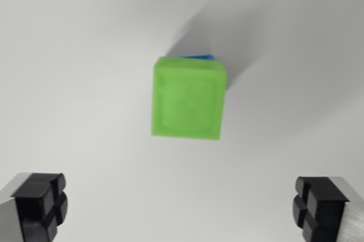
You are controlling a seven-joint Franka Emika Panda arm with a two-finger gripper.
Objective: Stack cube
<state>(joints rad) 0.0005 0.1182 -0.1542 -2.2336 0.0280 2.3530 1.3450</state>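
Note:
A green cube [187,99] fills the middle of the wrist view, seen from above. It rests on top of a blue cube [200,57], of which only a thin sliver shows past the green cube's far edge. My gripper [182,208] is open, with its two black fingertips [41,205] wide apart at the bottom corners. Nothing lies between them. The stacked cubes sit well above the fingertips in the picture, apart from them.
The cubes stand on a plain white surface [79,60]. Their shadow falls toward the upper right of the view.

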